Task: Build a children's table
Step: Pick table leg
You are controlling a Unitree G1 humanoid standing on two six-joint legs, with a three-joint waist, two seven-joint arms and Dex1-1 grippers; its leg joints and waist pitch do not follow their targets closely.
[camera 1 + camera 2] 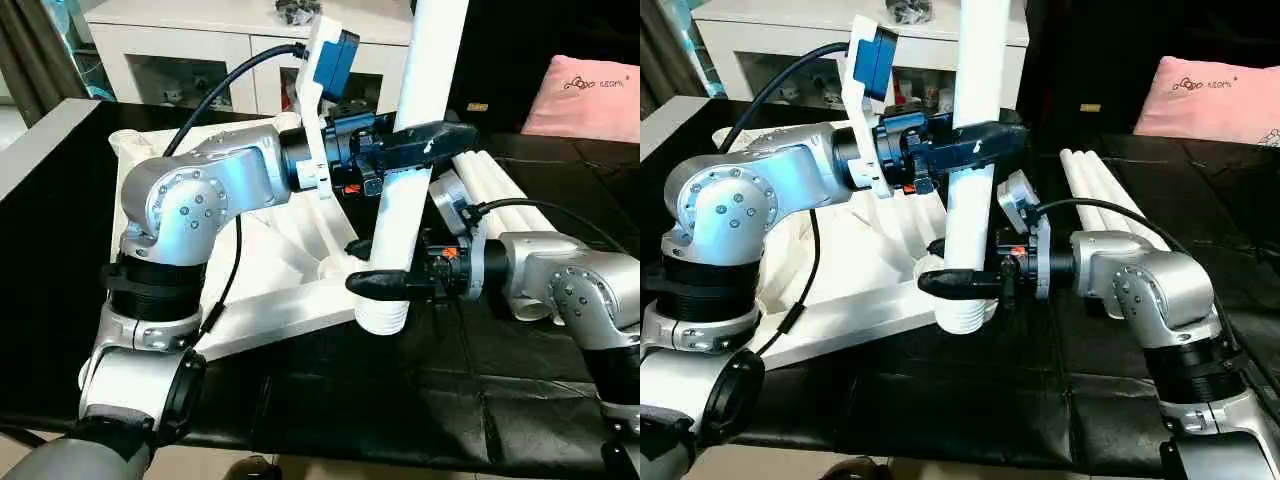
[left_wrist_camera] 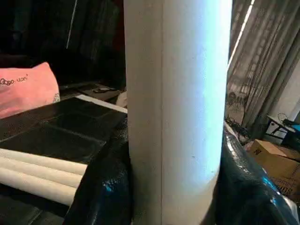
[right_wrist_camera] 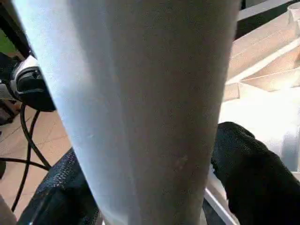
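One white tapered leg (image 1: pixel 400 210) stands nearly upright above the black surface, its ribbed threaded end (image 1: pixel 383 318) hanging just off the near edge of the tabletop. My left gripper (image 1: pixel 440 132) is shut on the leg's upper part, and its dark fingers (image 2: pixel 101 187) press both sides of the tube (image 2: pixel 178 112). My right gripper (image 1: pixel 385 283) sits around the same leg (image 3: pixel 150 112) just above the threaded end. The white tabletop (image 1: pixel 280 290) lies ribbed side up under my left arm.
Spare white legs (image 1: pixel 500 185) lie side by side on the black surface behind my right arm. A white glass-door cabinet (image 1: pixel 180 50) stands at the back. A pink cushion (image 1: pixel 585 95) rests at the far right. The surface's front edge runs near my elbows.
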